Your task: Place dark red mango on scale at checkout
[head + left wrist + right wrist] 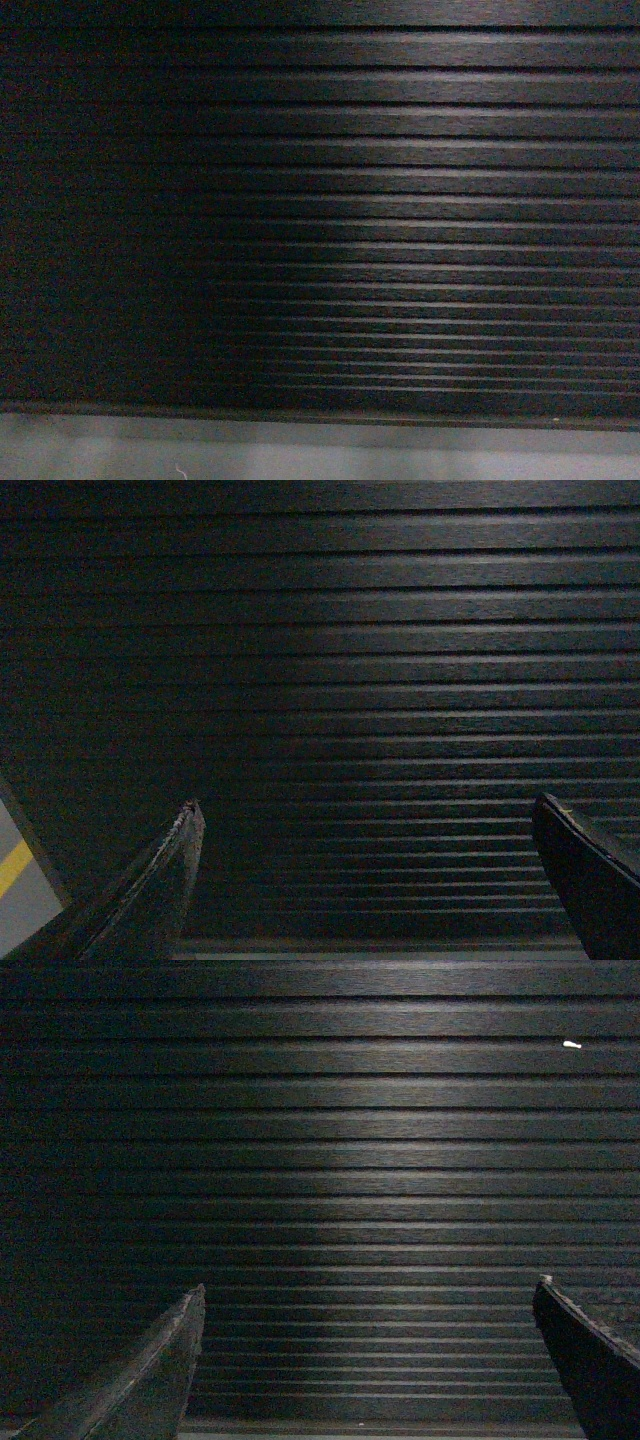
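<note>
The ribbed black front panel of the checkout [400,220] is filling all three views, with a strip of grey floor [300,450] being shown beneath it. The left gripper [365,815] and the right gripper [368,1295] are being held spread wide, nothing between their fingers. The mango and scale cannot be seen.

Grey floor [320,450] in a pale band low across the head view. Grey floor again down and left of the left pincer's left finger in the left wrist view, crossed by a slanted yellow line [14,866]. Small white fleck [571,1045] up and right of the right pincer.
</note>
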